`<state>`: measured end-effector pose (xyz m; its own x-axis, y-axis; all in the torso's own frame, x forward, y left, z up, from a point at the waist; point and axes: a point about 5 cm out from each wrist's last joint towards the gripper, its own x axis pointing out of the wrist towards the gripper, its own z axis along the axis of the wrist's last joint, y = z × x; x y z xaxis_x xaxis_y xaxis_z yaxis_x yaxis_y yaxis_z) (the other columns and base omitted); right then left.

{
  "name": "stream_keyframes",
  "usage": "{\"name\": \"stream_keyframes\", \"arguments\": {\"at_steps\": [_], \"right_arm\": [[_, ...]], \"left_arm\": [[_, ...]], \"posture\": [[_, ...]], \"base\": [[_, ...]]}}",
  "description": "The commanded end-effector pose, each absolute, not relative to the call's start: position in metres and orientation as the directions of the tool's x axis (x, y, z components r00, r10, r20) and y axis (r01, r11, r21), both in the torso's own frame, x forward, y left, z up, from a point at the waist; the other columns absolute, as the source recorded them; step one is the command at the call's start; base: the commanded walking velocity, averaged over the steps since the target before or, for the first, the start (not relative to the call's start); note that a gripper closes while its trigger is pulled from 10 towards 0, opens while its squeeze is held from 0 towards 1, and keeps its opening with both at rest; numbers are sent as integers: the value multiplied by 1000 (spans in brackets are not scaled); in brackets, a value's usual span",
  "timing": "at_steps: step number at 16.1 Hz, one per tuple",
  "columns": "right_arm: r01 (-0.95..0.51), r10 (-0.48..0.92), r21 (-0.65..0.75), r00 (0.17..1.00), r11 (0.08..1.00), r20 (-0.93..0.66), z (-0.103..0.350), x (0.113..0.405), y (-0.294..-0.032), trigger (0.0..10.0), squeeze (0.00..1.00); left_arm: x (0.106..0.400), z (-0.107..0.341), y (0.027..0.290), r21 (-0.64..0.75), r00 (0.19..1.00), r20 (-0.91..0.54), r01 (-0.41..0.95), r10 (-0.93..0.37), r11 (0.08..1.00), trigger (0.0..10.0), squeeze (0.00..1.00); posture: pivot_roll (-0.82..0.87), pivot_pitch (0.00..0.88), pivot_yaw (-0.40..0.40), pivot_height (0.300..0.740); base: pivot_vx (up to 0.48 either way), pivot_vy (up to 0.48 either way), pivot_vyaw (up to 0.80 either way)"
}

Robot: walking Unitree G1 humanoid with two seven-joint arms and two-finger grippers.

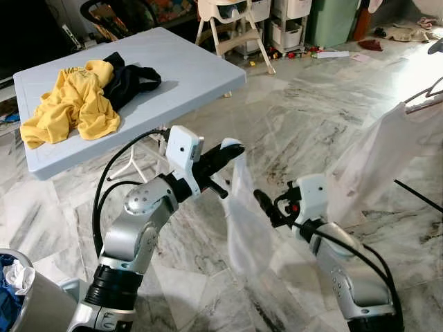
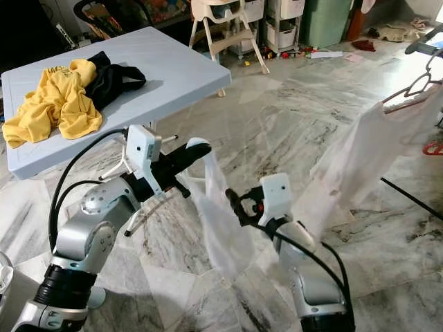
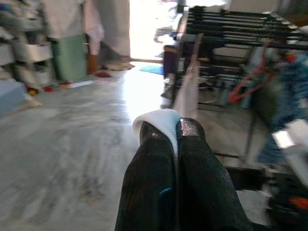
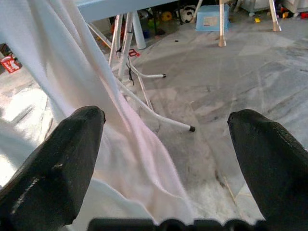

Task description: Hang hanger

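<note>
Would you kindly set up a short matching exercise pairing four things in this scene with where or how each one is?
1. left gripper
2. right gripper
3. yellow shirt
4. white garment

a. lying on the blue table
b. open, beside the cloth
c. hanging down toward the floor
d. shut on the cloth's top edge

Pairs: 1-d, 2-b, 3-a, 4-c

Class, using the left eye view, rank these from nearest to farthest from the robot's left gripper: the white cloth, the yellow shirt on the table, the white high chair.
1. White cloth: pinched in the left gripper, hanging below it.
2. Yellow shirt: on the blue table, off to the robot's left.
3. White high chair: beyond the table's far edge.
</note>
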<state>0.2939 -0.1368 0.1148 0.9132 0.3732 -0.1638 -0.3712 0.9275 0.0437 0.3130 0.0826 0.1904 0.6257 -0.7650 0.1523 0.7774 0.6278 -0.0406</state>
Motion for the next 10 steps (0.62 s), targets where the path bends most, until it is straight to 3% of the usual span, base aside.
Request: {"name": "stream_keyframes", "arguments": {"at_steps": [1, 6, 10], "right_arm": [[-384, 390, 67, 904, 921, -176, 113, 295, -134, 10000, 0], [-456, 470, 113, 862, 883, -191, 107, 289, -110, 10000, 0], [-496, 512, 131, 807, 858, -293, 81, 284, -82, 10000, 0]], "left_arm": [[311, 200, 81, -5, 587, 168, 804, -792, 595, 10000, 0], [313, 217, 75, 5, 581, 242, 800, -777, 600, 10000, 0], [312, 226, 68, 2, 556, 272, 816, -786, 578, 10000, 0]], "posture": [[-93, 94, 121, 740], [-89, 93, 118, 740], [-89, 94, 118, 740]], "base": [[0, 0, 0], [0, 0, 0], [0, 0, 0]]}}
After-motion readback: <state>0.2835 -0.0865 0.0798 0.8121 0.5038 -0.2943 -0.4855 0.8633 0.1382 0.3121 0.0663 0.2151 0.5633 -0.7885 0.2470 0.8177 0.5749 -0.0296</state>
